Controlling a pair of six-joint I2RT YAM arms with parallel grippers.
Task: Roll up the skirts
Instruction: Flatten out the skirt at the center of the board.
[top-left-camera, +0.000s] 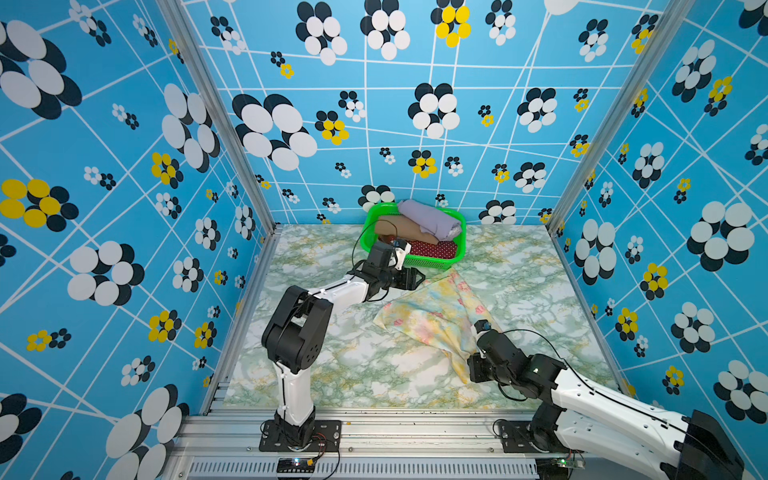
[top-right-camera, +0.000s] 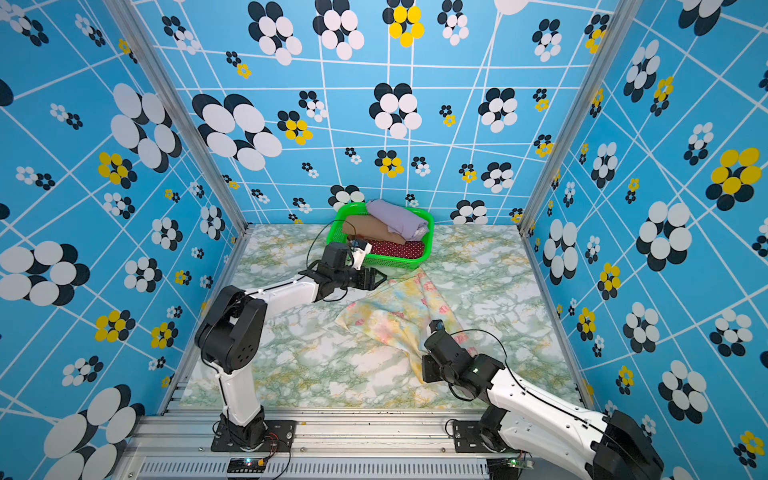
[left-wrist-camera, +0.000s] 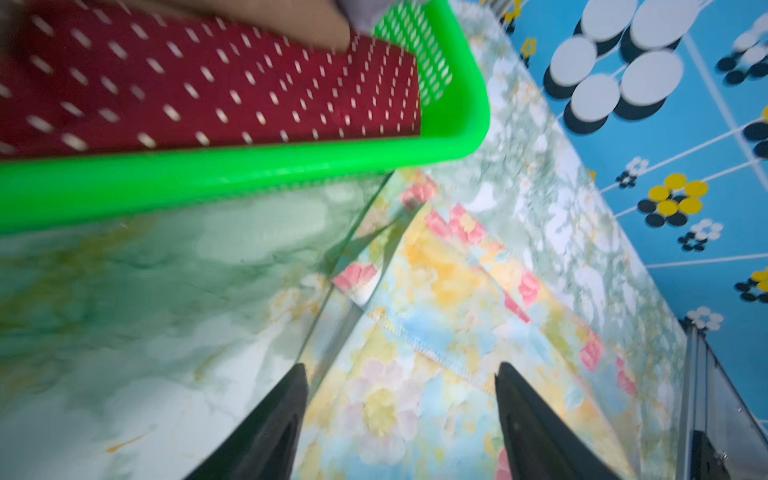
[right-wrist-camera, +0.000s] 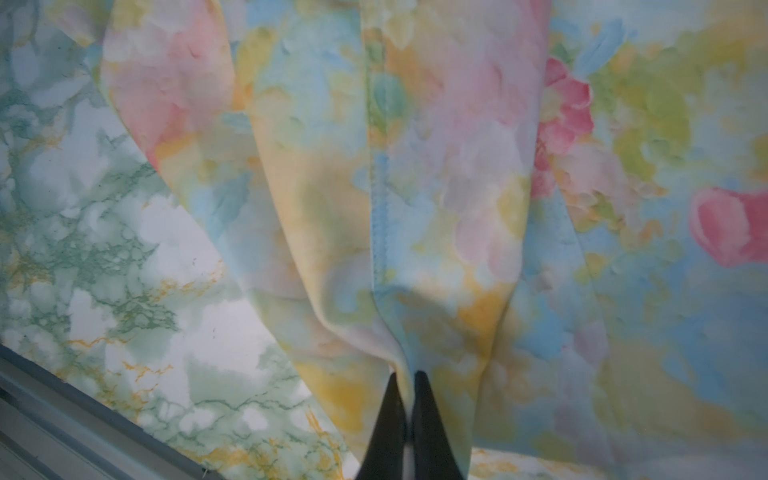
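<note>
One marbled green-and-white table (top-left-camera: 332, 374) bears one skirt (top-left-camera: 432, 316), lying in loose folds from the middle toward the near right side, with its far corner close by the one green basket (top-left-camera: 432, 261). The basket stands at the table's far edge and holds three folded pieces: a lilac cloth (top-left-camera: 428, 220), a tan cloth (top-left-camera: 399, 227) and a dark red dotted cloth (top-left-camera: 436, 248). Of the two grippers, the left gripper (left-wrist-camera: 401, 374) hangs with fingers spread over the skirt's far corner, and the right gripper (right-wrist-camera: 409, 378) is pressed together, pinching a gathered fold at the skirt's near end.
</note>
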